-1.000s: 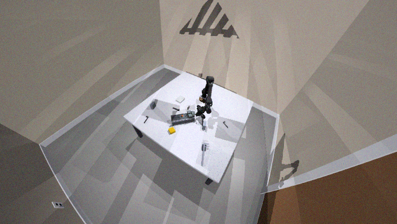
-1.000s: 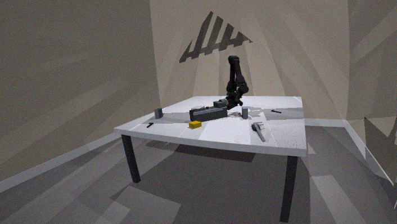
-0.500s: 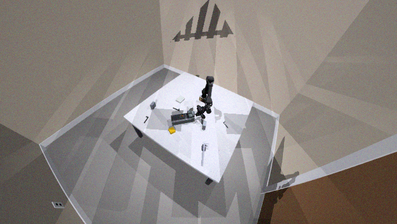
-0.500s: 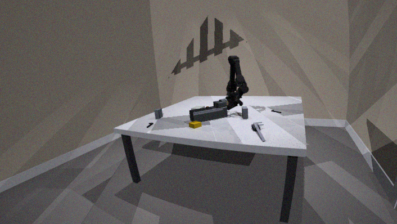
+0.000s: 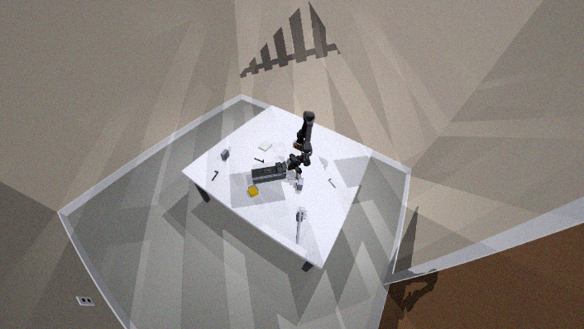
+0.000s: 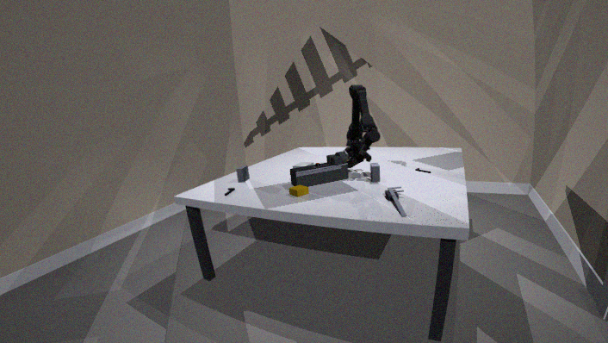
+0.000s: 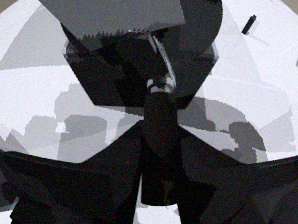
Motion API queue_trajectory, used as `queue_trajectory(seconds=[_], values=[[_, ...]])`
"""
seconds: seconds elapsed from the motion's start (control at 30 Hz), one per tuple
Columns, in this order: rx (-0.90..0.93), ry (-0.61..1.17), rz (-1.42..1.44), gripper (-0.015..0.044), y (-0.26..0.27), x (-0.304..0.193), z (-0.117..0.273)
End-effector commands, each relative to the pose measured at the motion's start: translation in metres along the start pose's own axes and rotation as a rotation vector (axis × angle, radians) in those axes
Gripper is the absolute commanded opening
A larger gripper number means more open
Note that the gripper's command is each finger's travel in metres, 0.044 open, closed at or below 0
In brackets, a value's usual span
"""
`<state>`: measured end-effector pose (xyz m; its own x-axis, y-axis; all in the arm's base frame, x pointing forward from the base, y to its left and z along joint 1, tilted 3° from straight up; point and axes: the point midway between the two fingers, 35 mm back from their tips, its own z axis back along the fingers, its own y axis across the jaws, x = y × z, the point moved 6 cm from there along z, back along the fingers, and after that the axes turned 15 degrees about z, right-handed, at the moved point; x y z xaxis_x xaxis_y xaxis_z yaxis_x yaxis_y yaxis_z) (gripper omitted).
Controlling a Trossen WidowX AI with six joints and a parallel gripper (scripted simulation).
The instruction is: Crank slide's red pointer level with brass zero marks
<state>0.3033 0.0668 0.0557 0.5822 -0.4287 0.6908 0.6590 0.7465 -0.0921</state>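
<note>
The machine is a long dark grey box (image 5: 269, 175) (image 6: 319, 176) on the white table, with a block at its right end beside the arm. In the wrist view the machine's end housing (image 7: 120, 75) is dark, and a crank arm with a pale metal collar comes out toward me. My gripper (image 7: 154, 127) (image 5: 289, 164) (image 6: 350, 165) is shut on the dark crank handle (image 7: 160, 112), one finger on each side of it. A small orange-red spot (image 5: 268, 170) shows on top of the machine; the pointer and the brass zero marks are too small to tell apart.
A yellow block (image 5: 253, 191) (image 6: 299, 190) lies in front of the machine. A grey block (image 5: 300, 184) (image 6: 375, 172) stands to its right, another grey block (image 5: 225, 154) (image 6: 243, 174) at the left. A caliper-like tool (image 5: 299, 225) (image 6: 397, 202) lies near the front edge.
</note>
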Motion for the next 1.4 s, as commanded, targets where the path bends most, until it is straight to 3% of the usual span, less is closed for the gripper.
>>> queue_trajectory(seconds=[0.0,1.37], values=[[-0.007,-0.001,0.006,0.0000,-0.006,0.000,0.002],[-0.007,-0.001,0.006,0.0000,-0.017,0.007,0.011]])
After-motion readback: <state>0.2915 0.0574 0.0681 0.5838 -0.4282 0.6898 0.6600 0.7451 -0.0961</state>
